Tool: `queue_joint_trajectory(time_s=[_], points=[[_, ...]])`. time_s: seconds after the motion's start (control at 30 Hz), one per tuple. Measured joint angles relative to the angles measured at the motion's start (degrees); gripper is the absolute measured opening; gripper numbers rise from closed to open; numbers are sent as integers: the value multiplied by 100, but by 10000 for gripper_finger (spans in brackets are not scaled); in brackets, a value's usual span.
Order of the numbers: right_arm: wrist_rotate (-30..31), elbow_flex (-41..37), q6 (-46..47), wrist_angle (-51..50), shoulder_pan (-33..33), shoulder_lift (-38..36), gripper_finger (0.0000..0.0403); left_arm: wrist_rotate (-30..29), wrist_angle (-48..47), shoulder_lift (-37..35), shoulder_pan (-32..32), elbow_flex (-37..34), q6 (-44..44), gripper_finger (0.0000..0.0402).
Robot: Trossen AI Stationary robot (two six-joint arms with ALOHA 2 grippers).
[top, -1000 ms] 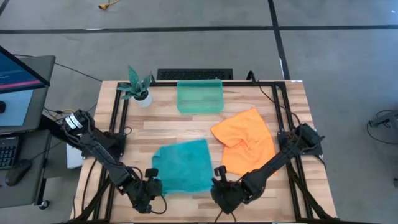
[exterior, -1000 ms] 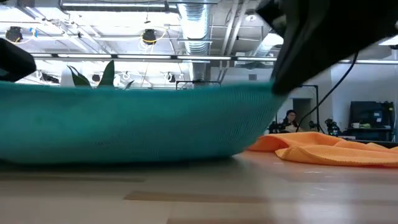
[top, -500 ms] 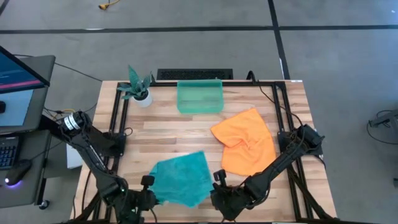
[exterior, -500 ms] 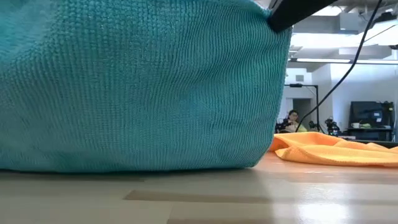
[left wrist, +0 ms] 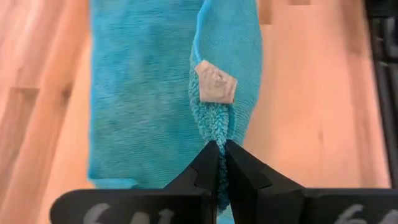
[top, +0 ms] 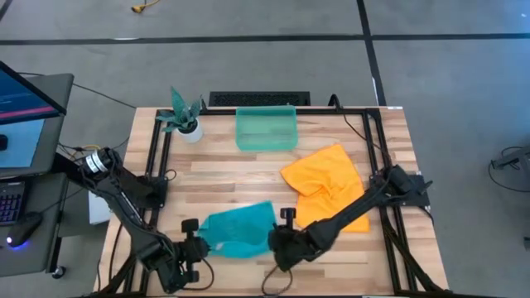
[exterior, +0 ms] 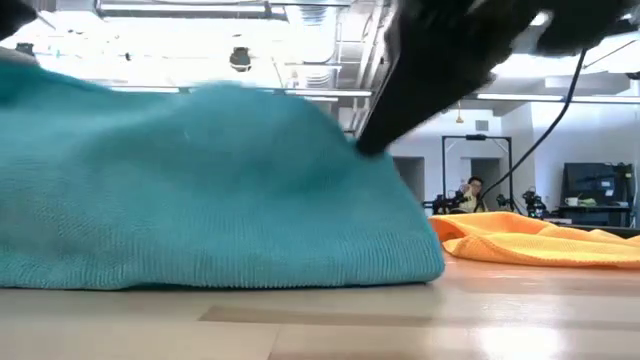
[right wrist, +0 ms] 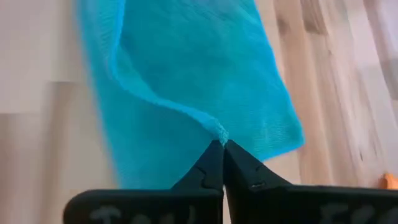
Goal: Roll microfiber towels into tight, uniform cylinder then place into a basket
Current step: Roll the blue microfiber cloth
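The teal-blue towel (top: 238, 228) lies near the table's front edge, its near edge raised; it fills the left of the low view (exterior: 200, 210). My left gripper (top: 195, 241) is shut on its left near end, and my right gripper (top: 277, 241) is shut on its right near end. The orange-yellow towel (top: 326, 191) lies crumpled and flat on the table to the right. The translucent teal basket (top: 266, 129) stands at the far middle of the table, nothing in it that I can see. My left gripper pinches a thick folded edge of the teal towel (left wrist: 216, 130) between its two fingertips, just below a small sewn tag (left wrist: 215, 81). The rest of the towel lies on the table ahead of the fingers. My right gripper pinches a raised edge of the teal towel (right wrist: 218, 132) between its two fingertips. The cloth rises in a slack ridge to the fingers and lies on the table beyond them.
A white pot with a teal plant (top: 185, 117) stands at the far left, beside the basket. Black frame rails (top: 374, 149) run along the table's sides. Bare wood lies between the teal towel and the basket.
Both grippers have lifted the teal towel's near corners, then carried them toward the far edge and toward each other. The towel's near part is raised but not folded over its far part, which stayed on the table; the towel still covers most of its former depth.
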Motion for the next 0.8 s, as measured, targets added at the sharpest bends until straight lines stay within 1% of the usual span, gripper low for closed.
queue_joint_trajectory(time_s=[0.13, 0.2, 0.33, 0.5, 0.7, 0.8], points=[[43, -9, 2, -119, -237, 207, 6, -15, -154, 2, 88, -12, -222, 11], [48, -9, 4, -299, -330, 213, 8, -16, -157, 2, 129, -70, -273, 11], [84, -9, 44, -349, -442, 188, 16, -6, -143, 4, 181, -300, -361, 11], [202, 0, 15, -297, -580, 133, 5, 71, -192, 11, 213, -546, -738, 11], [214, -4, 8, -151, -834, 202, 16, 54, -265, 11, 310, -633, -908, 11], [211, -2, 7, -118, -931, 202, 12, 79, -240, 11, 434, -719, -951, 11]])
